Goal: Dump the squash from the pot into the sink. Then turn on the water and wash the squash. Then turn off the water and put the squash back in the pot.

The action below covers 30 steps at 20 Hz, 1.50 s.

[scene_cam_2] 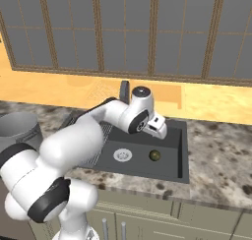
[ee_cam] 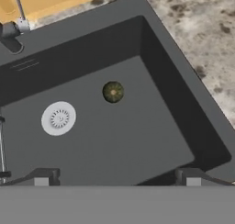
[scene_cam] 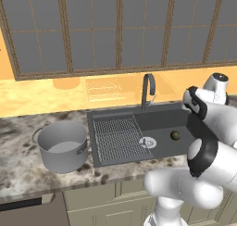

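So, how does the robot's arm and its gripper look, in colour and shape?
The arm is made of thick, rounded glossy white segments with black bands at the joints. The gripper ends in two small dark fingertips, each with a pale square pad. No cables show.

Glossy white arm (scene_cam_2: 74,145), fat rounded tubular links. Dark, near-black bands at joints; black collar on lower link, black ring near wrist. Silver-grey round cap with dark centre on wrist joint. Small boxy white hand. Gripper (ee_cam: 117,182): 2 small dark grey finger tips (ee_cam: 42,178), each with pale square pad, set wide apart.
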Tool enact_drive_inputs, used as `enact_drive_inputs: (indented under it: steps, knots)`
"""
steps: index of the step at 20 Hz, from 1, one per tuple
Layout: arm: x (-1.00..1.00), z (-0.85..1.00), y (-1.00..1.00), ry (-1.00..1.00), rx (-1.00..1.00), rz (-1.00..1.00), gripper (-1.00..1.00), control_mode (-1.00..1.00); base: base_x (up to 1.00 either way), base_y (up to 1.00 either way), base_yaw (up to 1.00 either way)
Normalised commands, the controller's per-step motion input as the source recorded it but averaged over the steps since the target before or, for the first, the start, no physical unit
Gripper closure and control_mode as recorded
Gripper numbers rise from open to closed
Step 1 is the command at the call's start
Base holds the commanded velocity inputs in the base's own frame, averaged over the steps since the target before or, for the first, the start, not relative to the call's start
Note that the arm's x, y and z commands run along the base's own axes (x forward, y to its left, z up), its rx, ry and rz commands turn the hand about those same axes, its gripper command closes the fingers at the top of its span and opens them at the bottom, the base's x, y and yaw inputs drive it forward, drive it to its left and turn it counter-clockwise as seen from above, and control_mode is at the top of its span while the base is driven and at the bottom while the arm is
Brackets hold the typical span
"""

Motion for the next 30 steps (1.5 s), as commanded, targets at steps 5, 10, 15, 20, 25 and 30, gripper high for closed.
enact_drive_inputs:
  steps: [5, 10, 15, 20, 25, 30]
  knots:
    - [0.33, -0.29, 0.0, 0.11, -0.08, -0.02, -1.0, -1.0, 0.0, 0.0, 0.0]
    - [0.15, -0.44, 0.0, 0.04, -0.06, 0.0, -1.0, -1.0, 0.0, 0.0, 0.0]
    - [0.07, -0.5, 0.0, 0.0, -0.02, 0.0, -1.0, -1.0, 0.0, 0.0, 0.0]
    - [0.19, -0.46, 0.0, 0.0, 0.0, 0.0, -1.0, -1.0, 0.0, 0.0, 0.0]
    - [0.3, -0.35, 0.0, 0.02, 0.0, 0.0, -1.0, -1.0, 0.0, 0.0, 0.0]
    - [0.29, -0.24, -0.1, 0.05, 0.0, 0.0, -1.0, -1.0, 0.0, 0.0, 0.0]
